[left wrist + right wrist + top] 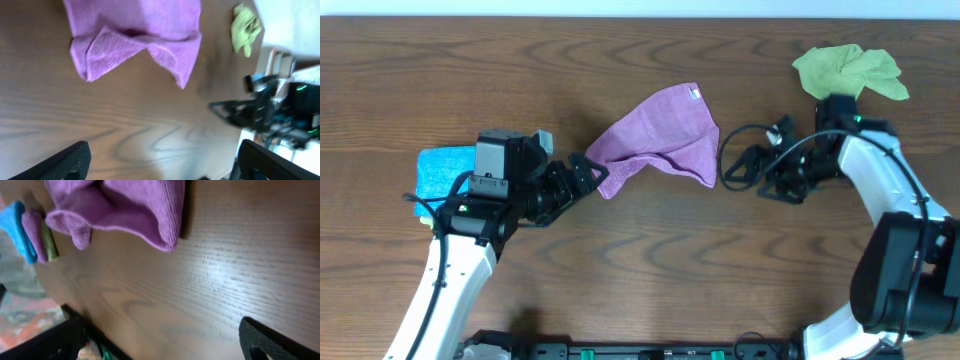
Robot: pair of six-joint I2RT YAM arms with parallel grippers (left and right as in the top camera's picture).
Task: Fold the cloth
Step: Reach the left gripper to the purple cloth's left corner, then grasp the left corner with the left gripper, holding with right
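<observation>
On the desk (620, 270), mid-width, the cloth (660, 140) lies with its long axis near-left to far-right, white tag (696, 95) at its far end, unreadable. Left pincer (592, 172) and right pincer (728, 168) both stand released.

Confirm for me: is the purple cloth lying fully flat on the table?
No: in the overhead view the purple cloth lies rumpled, its lower edge turned over on itself.

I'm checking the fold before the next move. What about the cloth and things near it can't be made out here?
Cloth layers: overhead, hidden under its own folds.
Cloth's far part: both wrist views, cut off by the top edge.
Tag: overhead, too small to read.
Blue cloth: overhead, partly covered by the left arm.
</observation>
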